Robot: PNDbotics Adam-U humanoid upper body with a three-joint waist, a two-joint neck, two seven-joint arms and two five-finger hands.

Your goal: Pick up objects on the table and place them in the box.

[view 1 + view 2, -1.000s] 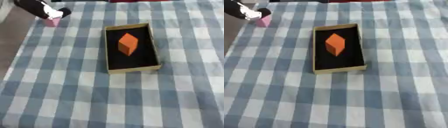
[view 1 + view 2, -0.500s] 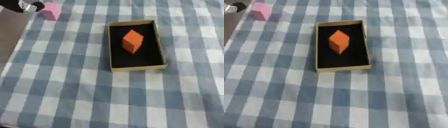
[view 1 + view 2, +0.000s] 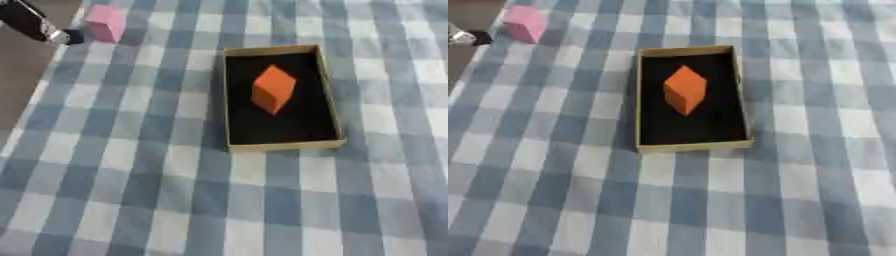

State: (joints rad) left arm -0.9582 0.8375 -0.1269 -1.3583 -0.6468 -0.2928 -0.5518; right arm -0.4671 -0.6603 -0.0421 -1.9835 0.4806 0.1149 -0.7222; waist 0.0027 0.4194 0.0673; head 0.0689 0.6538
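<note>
Left hand: the robot's black left hand [image 3: 39, 27] with a silver joint enters at the upper left corner of the left eye view; only a slim dark part and a rounded black tip show, so I cannot tell whether its fingers are spread or closed.
Hand and block: the black tip lies just beside the left face of the small pink cube-shaped block [image 3: 107, 22]; whether the two touch cannot be made out.
Right hand: it shows in neither view.
Pink block: it stands on the cloth near the far left corner of the table, close to the cloth's left edge, well apart from the box and outside it.
Box: a shallow rectangular cardboard box with tan walls and a black floor [image 3: 647, 147] lies near the middle of the table, its long sides running away from the camera, its open top facing up.
Orange block: an orange block with slanted faces [image 3: 684, 90] lies inside the box, in the far half of the black floor, clear of the walls.
Table cover: a blue, grey and white checked cloth [image 3: 131, 200] covers the table.
Left margin: a strip of brown surface [image 3: 17, 85] shows beyond the cloth's left edge.
</note>
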